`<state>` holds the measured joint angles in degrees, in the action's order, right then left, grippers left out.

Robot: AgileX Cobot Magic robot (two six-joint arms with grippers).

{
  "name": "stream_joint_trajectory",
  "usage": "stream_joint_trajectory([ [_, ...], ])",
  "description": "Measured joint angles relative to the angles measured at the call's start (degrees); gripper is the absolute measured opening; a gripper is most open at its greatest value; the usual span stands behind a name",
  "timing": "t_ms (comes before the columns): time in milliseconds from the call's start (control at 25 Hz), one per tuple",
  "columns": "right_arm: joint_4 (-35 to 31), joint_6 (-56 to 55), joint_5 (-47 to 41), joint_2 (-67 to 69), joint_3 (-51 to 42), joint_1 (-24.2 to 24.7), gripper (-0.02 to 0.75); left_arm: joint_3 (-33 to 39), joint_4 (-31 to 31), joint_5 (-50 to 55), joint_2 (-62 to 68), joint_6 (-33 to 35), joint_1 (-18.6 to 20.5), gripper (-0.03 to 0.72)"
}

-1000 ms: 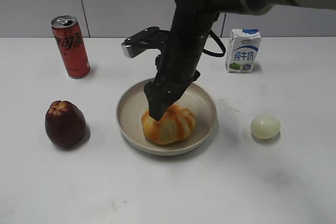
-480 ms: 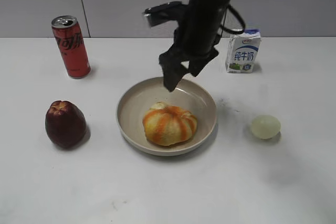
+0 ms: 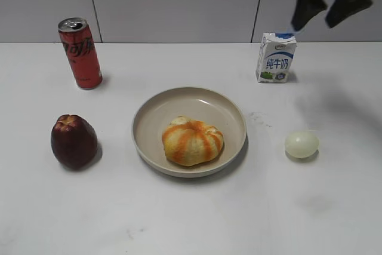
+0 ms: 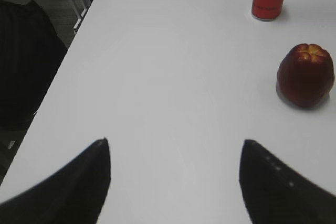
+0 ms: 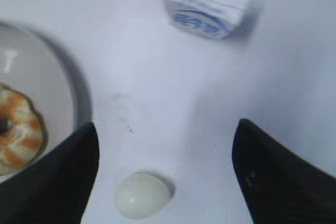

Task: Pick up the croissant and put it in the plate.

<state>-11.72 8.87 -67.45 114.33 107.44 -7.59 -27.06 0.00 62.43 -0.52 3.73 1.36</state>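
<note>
The orange and pale yellow striped croissant (image 3: 192, 141) lies in the beige plate (image 3: 150, 119) at the table's middle. It also shows at the left edge of the right wrist view (image 5: 18, 129), inside the plate (image 5: 55, 90). My right gripper (image 3: 329, 5) is open and empty, raised high at the upper right above the milk carton; in its wrist view the fingers (image 5: 165, 169) stand wide apart over bare table and the egg. My left gripper (image 4: 175, 177) is open and empty over bare table left of the apple; it is out of the exterior view.
A red cola can (image 3: 80, 52) stands at back left, a dark red apple (image 3: 73, 141) left of the plate, a small milk carton (image 3: 276, 58) at back right, and a pale egg (image 3: 301, 144) right of the plate. The table's left edge (image 4: 68, 56) is near the left gripper.
My right gripper has let go of the croissant in the plate, risen, and moved away to the upper right. The croissant stays in the plate.
</note>
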Motion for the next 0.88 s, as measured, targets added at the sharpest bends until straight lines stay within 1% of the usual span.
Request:
stream_joint_trajectory([
  [80, 0.41, -0.69, -0.76, -2.32, -0.14, 3.0, 0.592, 0.0, 0.0, 0.0, 0.0, 0.0, 0.0, 0.584],
  [160, 0.75, -0.94, -1.36, -4.7, -1.17, 4.82, 0.592, 0.0, 0.0, 0.0, 0.0, 0.0, 0.0, 0.584],
  [360, 1.48, -1.11, -1.48, -12.24, -7.09, 5.77, 0.592, 0.0, 0.0, 0.0, 0.0, 0.0, 0.0, 0.584],
  [480, 1.48, -1.17, -1.54, -18.21, -13.61, 5.82, 0.591, 0.0, 0.0, 0.0, 0.0, 0.0, 0.0, 0.584],
  [640, 1.53, -1.17, -1.6, -27.41, -24.57, 5.82, 0.591, 0.0, 0.0, 0.0, 0.0, 0.0, 0.0, 0.584],
  [880, 1.48, -1.17, -1.08, -42.52, -43.0, 5.82, 0.591, 0.0, 0.0, 0.0, 0.0, 0.0, 0.0, 0.584],
])
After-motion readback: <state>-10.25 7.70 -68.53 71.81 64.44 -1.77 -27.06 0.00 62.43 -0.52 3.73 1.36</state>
